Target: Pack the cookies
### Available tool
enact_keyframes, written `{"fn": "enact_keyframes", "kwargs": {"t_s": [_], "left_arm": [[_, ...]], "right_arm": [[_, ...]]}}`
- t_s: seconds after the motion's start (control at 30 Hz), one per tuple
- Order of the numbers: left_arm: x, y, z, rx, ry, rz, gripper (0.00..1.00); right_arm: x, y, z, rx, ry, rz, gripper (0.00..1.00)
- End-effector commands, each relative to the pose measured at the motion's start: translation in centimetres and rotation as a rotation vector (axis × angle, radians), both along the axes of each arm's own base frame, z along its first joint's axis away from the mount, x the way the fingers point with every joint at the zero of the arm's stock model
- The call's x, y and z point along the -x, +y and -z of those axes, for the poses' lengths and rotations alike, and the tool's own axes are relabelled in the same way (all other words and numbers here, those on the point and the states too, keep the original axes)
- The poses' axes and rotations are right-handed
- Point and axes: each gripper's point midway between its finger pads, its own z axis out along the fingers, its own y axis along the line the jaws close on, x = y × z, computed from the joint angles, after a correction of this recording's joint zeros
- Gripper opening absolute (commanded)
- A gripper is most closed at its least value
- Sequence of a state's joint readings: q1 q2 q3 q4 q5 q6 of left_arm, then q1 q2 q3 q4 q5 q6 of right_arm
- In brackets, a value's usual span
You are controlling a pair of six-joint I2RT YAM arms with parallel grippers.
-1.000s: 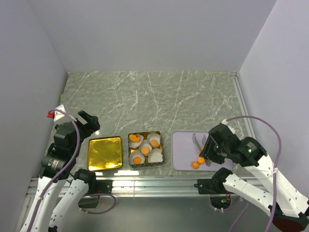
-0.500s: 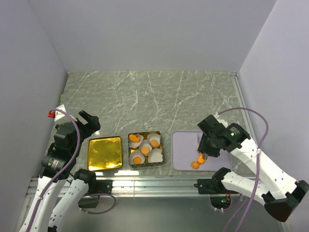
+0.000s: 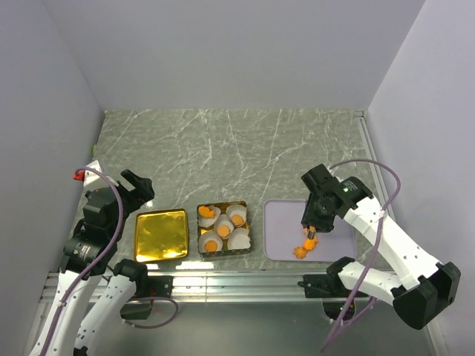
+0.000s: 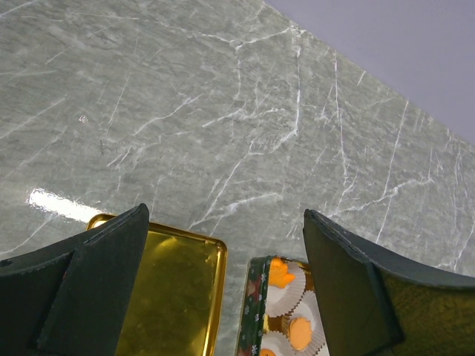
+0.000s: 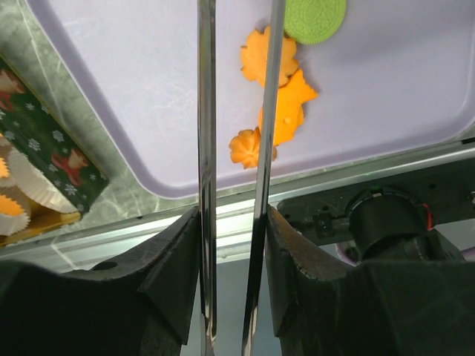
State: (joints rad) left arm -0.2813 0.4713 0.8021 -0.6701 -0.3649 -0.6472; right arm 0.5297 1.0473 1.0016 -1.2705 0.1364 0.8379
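The right fingers (image 5: 167,259) are clamped on slim metal tongs (image 5: 206,148), blades slightly parted. The small orange ridged cookies (image 5: 276,111) sit on the lilac plastic tray (image 5: 408,89), just right of those blades, so this looks like the right arm's pick. The left fingers (image 4: 104,252) hang wide apart, well away.

Orange cookies (image 3: 300,252) on the lilac tray (image 3: 280,215) I work remotely

On my screens: a green ridged disc (image 5: 315,15), silver tongs (image 5: 205,111), a gold lid (image 3: 161,235), white paper cups (image 3: 239,239) in a dark green tin (image 5: 44,141) printed with white snowflakes and red figures, and a grey-green bench (image 3: 223,141) veined white.
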Motion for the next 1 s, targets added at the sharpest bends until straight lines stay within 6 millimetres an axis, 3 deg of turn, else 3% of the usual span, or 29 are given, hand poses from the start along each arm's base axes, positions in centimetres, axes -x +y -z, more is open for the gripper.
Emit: {"fn": "enact_keyframes", "kwargs": {"t_s": [0.0, 0.33, 0.57, 0.77, 0.9, 0.97], "left_arm": [[-0.3, 0.0, -0.6, 0.003, -0.029, -0.006, 0.91], [-0.5, -0.3, -0.7, 0.001, -0.034, 0.012, 0.88], [-0.5, -0.4, -0.7, -0.001, -0.036, 0.019, 0.87], [-0.5, -0.5, -0.8, -0.002, -0.039, 0.025, 0.85], [-0.4, -0.5, -0.8, -0.001, -0.039, 0.025, 0.85], [-0.4, -0.5, -0.8, 0.001, -0.039, 0.026, 0.85]], "right_arm": [[-2.6, 0.4, -0.8, -0.040, -0.065, -0.009, 0.44], [-6.9, 2.0, -1.4, -0.102, -0.076, -0.058, 0.43], [-12.1, 3.4, -3.0, -0.121, -0.125, -0.084, 0.42], [-15.8, 5.2, -2.7, -0.148, -0.111, -0.117, 0.41], [-17.2, 5.0, -3.5, -0.131, -0.113, -0.122, 0.40], [-17.1, 4.7, -5.0, -0.126, -0.140, -0.115, 0.40]]}}
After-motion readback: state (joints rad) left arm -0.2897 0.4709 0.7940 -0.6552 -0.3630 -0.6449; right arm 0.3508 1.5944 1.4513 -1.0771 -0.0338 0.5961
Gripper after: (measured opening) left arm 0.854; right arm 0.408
